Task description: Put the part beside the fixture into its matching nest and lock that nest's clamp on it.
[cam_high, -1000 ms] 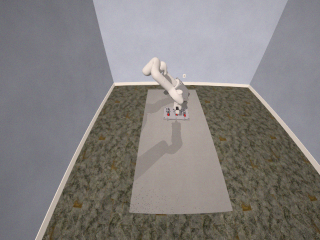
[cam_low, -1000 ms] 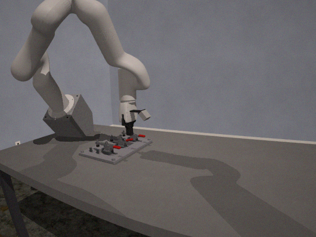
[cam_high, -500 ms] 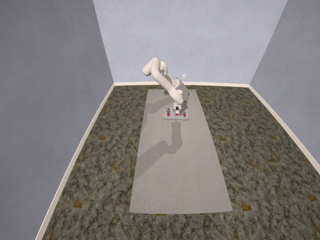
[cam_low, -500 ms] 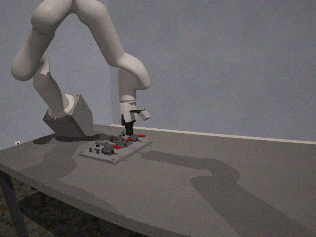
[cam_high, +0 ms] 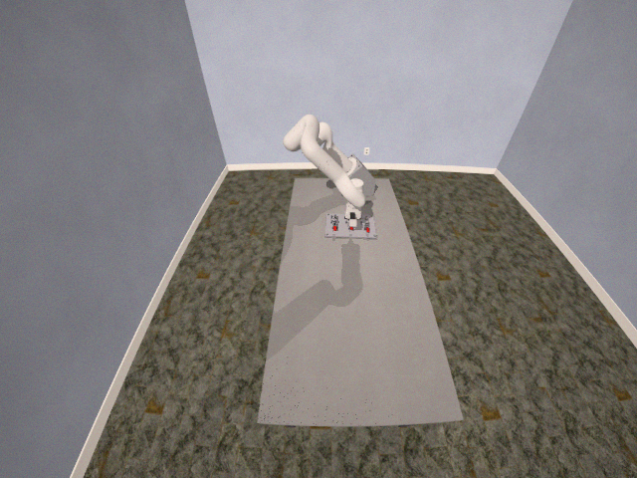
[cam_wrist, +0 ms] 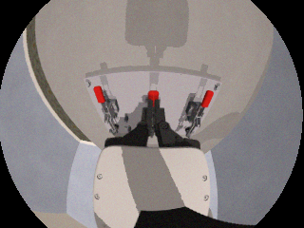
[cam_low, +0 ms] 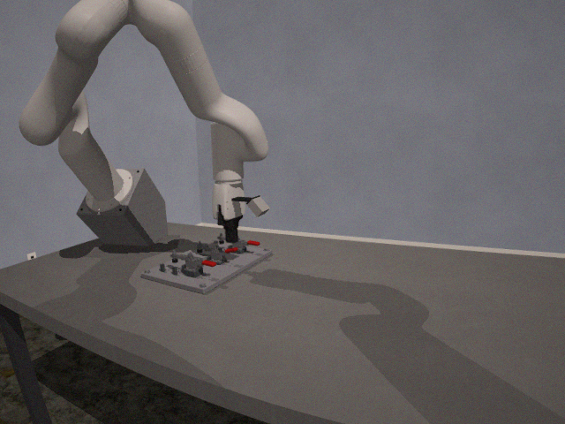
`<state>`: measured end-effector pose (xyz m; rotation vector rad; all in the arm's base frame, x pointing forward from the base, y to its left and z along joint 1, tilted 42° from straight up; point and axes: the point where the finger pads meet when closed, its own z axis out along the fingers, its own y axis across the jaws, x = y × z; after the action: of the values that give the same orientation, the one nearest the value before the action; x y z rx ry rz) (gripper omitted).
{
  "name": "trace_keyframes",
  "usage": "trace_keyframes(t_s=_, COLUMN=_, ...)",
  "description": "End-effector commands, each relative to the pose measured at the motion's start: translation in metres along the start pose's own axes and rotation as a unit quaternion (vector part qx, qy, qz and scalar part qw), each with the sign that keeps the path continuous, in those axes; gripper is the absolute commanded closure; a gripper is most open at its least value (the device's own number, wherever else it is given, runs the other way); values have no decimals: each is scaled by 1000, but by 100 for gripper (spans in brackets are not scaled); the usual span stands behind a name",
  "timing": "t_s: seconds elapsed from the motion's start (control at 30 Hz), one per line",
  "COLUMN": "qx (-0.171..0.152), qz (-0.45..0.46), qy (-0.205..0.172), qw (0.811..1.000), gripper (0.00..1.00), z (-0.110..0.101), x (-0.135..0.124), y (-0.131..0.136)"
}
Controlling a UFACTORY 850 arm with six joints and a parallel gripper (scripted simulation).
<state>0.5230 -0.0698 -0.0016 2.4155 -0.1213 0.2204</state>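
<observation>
Apparently the gripper (cam_high: 352, 226) (cam_low: 231, 240) (cam_wrist: 153, 106), fingers pressed together, stands over the fixture (cam_high: 350, 237) (cam_low: 205, 290) (cam_wrist: 128, 75) just below the middle red handle (cam_high: 351, 228) (cam_low: 231, 250) (cam_wrist: 153, 96) in the wrist view; I cannot make out the part anywhere.

Top cam's sitting way up high past table's (cam_high: 359, 359) (cam_low: 297, 319) (cam_wrist: 81, 47) far end, facing arm (cam_high: 321, 159) (cam_low: 182, 59) and back wall (cam_high: 385, 77), angling down, pretty far out, so fixture plate (cam_high: 342, 235) (cam_low: 214, 279) (cam_wrist: 128, 85) is looking tiny. Exterior cam's standing off table's side, much nearer, peering slightly down across plate, arm filling upper left. Wrist cam's riding by gripper (cam_high: 353, 218) (cam_low: 231, 239) (cam_wrist: 152, 109), closest of bunch, looking down past housing. All three are sharing plate and table; top and exterior are both catching most of arm.
</observation>
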Motion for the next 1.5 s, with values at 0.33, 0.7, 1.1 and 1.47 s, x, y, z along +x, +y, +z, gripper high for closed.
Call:
trace_keyframes(t_s=0.33, qx=0, qz=0, qy=1, qw=1000, gripper=100, z=0, x=1, y=0)
trace_keyframes(t_s=0.7, qx=0, qz=0, qy=1, qw=1000, gripper=100, z=1, x=1, y=0)
trace_keyframes(t_s=1.1, qx=0, qz=0, qy=1, qw=1000, gripper=100, z=13, x=1, y=0)
trace_keyframes(t_s=1.47, qx=0, qz=0, qy=1, qw=1000, gripper=100, z=13, x=1, y=0)
